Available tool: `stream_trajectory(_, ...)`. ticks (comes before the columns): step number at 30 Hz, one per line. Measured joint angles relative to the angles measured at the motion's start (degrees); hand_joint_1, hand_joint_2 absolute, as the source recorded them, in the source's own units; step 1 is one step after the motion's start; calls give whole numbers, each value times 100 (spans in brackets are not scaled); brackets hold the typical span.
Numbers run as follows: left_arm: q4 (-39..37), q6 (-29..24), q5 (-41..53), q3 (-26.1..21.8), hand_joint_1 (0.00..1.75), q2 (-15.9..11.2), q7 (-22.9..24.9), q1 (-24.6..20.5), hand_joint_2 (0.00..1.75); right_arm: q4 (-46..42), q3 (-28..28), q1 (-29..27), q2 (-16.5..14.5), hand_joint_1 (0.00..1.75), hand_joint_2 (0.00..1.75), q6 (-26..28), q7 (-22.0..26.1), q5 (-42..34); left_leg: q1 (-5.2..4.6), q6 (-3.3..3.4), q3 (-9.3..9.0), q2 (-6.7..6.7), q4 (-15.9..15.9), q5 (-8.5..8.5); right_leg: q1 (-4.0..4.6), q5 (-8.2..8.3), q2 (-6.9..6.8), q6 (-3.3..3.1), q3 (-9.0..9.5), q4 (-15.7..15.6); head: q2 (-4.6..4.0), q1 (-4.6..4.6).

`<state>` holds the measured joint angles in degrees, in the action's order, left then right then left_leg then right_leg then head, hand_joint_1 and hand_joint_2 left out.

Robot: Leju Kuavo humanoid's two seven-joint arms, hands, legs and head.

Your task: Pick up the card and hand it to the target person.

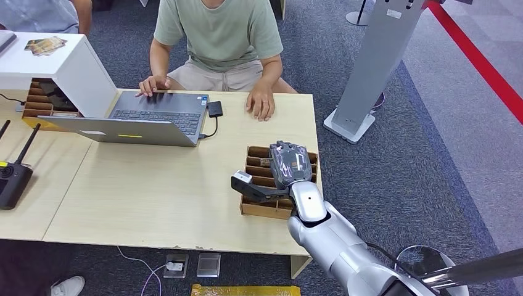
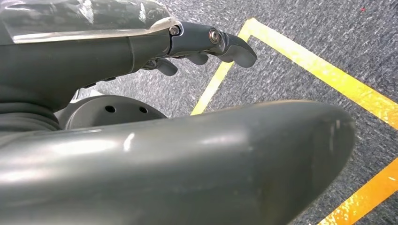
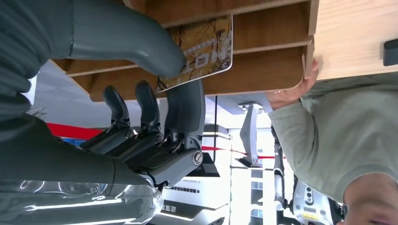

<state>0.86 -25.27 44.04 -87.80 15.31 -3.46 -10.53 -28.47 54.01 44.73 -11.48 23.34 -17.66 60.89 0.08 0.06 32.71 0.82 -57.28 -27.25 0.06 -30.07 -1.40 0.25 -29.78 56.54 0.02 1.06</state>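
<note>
The robot's right hand (image 1: 288, 165) is seen in the head view reaching over a brown slotted cardboard card holder (image 1: 254, 161) that stands near the right edge of the pale wooden table (image 1: 154, 191). In the right wrist view, a yellow-brown printed card (image 3: 206, 49) is pinched between the thick grey thumb (image 3: 136, 44) and a dark finger (image 3: 187, 105), the card standing in a slot of the holder between its wooden-looking dividers. The remaining dark fingers are curled beside the holder's wall. The left hand (image 2: 197, 44) is shown in the left wrist view hanging above grey carpet (image 2: 300, 28) marked with yellow tape lines (image 2: 300, 56); its fingers are loosely bent with nothing held in them. Across the table a person in a sage-green T-shirt (image 1: 219, 31) is seated, one hand (image 1: 154, 84) resting on the keyboard of an open grey laptop (image 1: 145, 117) and the other hand (image 1: 261, 103) laid flat on the tabletop. A small black adapter (image 1: 214, 109) is plugged in beside the laptop. A white box-shaped stand (image 1: 68, 65) is placed at the table's left, and a black antenna device (image 1: 12, 176) lies further left.
</note>
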Motion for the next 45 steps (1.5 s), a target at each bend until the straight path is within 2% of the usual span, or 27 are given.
stream_trajectory(15, 1, 25, -145, 0, 0, 26, -81, 0, 0, 54, -131, -5, -2, 151, 175, 115, -2, 37, 0, -2, 1, 0, 0, 5, 0, 3, 0, 1, -1, 0, 1, -1)
stream_trajectory(23, 1, 78, -291, 0, 0, 26, -136, 2, 0, -49, -341, 12, 37, 169, 175, 480, 123, -62, 0, -2, 1, 0, 0, 5, 0, 4, 0, 1, 0, 0, 0, -2)
stream_trajectory(27, 1, 102, -371, 0, 0, 26, -183, 4, 0, -339, -480, 48, 80, 175, 175, 730, 242, -49, 0, -2, 0, 0, 0, 6, 0, 5, 0, 0, -1, 0, 2, -3)
stream_trajectory(33, 2, 128, -382, 0, 0, 23, -187, 7, 0, -1056, -675, 117, 167, 173, 175, 904, 343, 168, 0, -2, 0, 1, 0, 6, 0, 5, 0, 0, -1, 0, 1, -3)
stream_trajectory(39, 2, 193, -370, 0, 0, 15, -187, 11, 0, -1845, -828, 216, 267, 163, 175, 725, 408, 583, 0, -1, 0, 1, 0, 6, 0, 5, 1, 0, -1, 0, 1, -3)
stream_trajectory(45, 2, 347, -132, 0, 0, -29, -169, 15, 0, -2130, -845, 489, 258, 168, 175, 437, 531, 1138, 0, 0, 1, 1, 0, 8, 0, 5, 1, -1, 0, 1, 1, -4)
